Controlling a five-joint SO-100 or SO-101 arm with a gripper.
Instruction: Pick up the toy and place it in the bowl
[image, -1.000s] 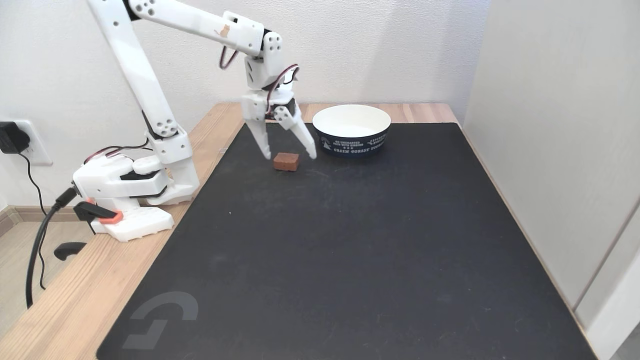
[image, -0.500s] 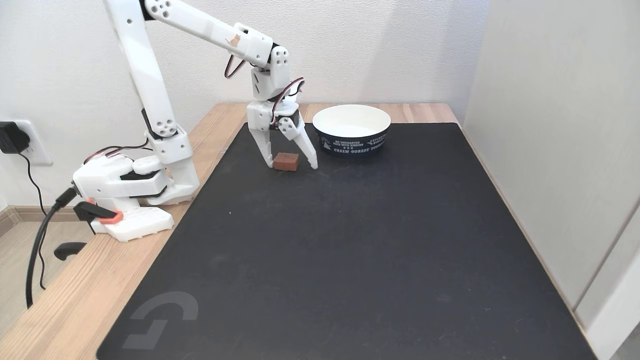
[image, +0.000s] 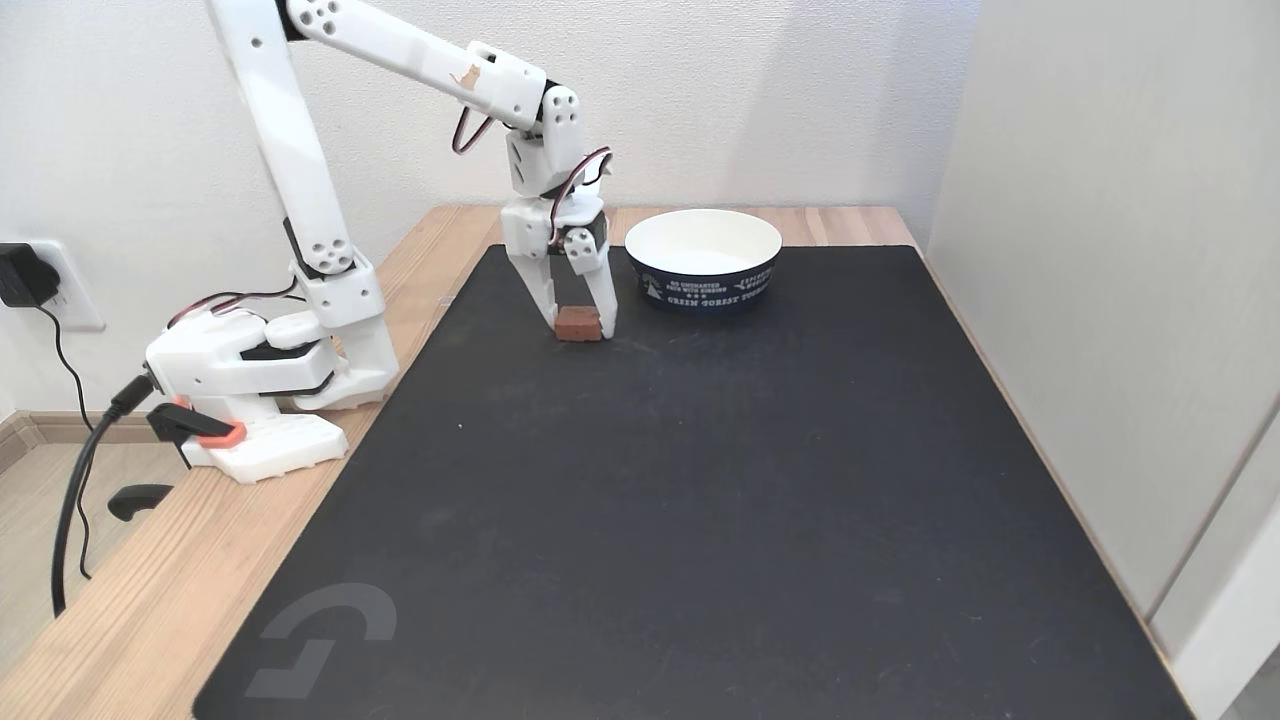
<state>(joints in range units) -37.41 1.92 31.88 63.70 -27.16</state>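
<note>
A white robot arm (image: 300, 180) pinches a small brown block on a black desk mat (image: 700, 500).

The mat covers most of a wooden table (image: 130, 600) that fills the lower frame, with the arm's base clamped at the left edge and its links reaching up and across the upper left. At upper centre, the bowl (image: 703, 259), navy outside and white inside, sits on the mat's far end. Just left of it, the gripper (image: 579, 330) points down, its two fingers drawn in against either side of the toy (image: 578, 323), which rests on the mat, apart from the bowl.
</note>
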